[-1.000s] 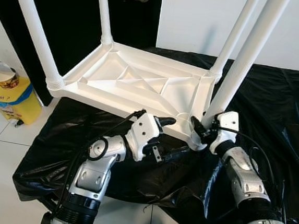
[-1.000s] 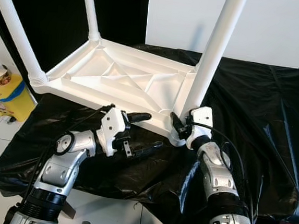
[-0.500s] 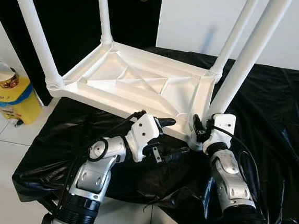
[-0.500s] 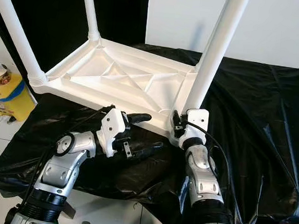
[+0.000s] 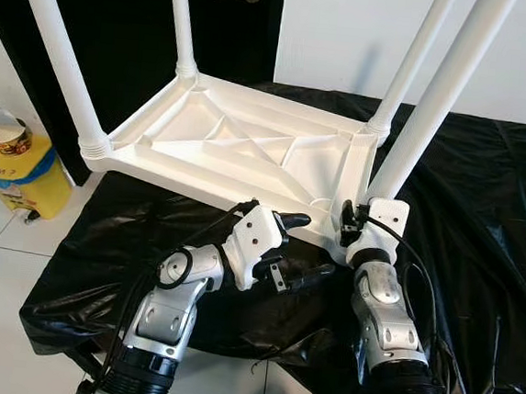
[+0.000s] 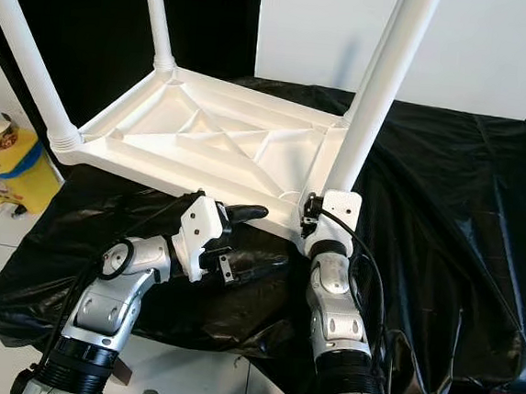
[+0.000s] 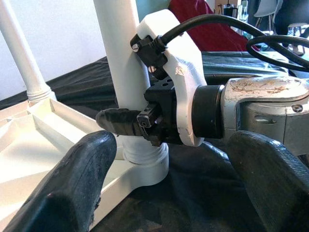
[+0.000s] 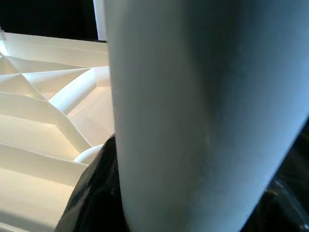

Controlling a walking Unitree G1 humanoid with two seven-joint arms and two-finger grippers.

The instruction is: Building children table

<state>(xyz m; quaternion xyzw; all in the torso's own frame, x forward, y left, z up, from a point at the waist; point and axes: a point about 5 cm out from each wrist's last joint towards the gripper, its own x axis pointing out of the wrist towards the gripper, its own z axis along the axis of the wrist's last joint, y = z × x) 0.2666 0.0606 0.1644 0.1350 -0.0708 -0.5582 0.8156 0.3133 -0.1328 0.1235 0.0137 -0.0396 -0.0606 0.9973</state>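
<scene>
Yellow container (image 5: 14, 175): "UMM ?" partly readable; cup label atop illegible.

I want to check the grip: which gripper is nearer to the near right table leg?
Right. The right gripper is closed around the leg at its base; the left gripper hovers open beside it, apart.

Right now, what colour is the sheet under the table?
Black and shiny; the sheet shows best in the left eye view.
</scene>
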